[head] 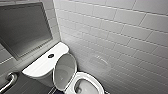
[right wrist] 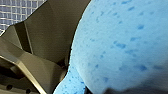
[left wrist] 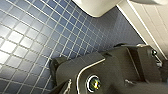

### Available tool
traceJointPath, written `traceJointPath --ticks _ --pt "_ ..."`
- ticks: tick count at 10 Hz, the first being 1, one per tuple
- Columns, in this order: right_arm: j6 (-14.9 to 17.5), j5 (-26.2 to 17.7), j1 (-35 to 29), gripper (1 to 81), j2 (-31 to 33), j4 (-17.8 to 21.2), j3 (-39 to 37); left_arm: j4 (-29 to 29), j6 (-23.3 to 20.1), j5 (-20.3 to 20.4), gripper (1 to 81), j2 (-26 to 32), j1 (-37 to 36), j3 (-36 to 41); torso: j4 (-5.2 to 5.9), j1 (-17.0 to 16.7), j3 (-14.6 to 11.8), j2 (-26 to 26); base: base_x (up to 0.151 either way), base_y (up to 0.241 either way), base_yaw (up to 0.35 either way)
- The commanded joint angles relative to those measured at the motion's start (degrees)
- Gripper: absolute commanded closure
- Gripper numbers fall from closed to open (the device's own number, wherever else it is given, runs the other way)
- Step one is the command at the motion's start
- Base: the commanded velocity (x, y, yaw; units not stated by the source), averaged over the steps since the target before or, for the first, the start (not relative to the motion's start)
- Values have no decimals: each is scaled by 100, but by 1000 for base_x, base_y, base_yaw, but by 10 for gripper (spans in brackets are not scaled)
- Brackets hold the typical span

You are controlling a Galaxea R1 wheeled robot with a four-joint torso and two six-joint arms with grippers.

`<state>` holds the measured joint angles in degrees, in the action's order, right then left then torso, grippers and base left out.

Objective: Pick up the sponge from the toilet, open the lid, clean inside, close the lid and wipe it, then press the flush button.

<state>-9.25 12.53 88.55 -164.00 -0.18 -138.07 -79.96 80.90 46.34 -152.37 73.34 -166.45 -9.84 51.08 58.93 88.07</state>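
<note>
Blue, porous and round-edged, the soft sponge (right wrist: 120, 42) is clamped in the right gripper (right wrist: 117, 91); I cannot tell the left gripper's grip. At six o'clock in the head view, the white glossy ceramic toilet (head: 42, 67) has its oval lid (head: 64, 71) raised against the tank, over small dark-blue square floor tiles (left wrist: 30, 37).

You see the white toilet (head: 40, 67) with its oval lid (head: 64, 71) raised against the tank. The pitted, bright blue sponge (right wrist: 120, 45) sits close before your right wrist camera.
</note>
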Motion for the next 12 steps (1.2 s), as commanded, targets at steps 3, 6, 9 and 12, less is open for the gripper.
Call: traceJointPath --ticks 3,6,9,12 --pt "2 -383 36 811 31 -61 27 -617 5 -28 10 -232 141 -248 0 -620 0 -964 0 0 0" --pt "2 -383 45 811 23 -61 19 -784 5 -134 10 -514 212 -248 0 -974 -658 -1533 0 0 0" --pt "2 -383 18 811 -13 -70 18 -802 5 -257 10 -672 221 -256 0 -1331 -1216 -2079 0 0 0" --pt "2 -383 -26 811 -30 -35 9 -802 5 -853 10 -927 291 -248 0 -1715 -1121 -2634 0 0 0"
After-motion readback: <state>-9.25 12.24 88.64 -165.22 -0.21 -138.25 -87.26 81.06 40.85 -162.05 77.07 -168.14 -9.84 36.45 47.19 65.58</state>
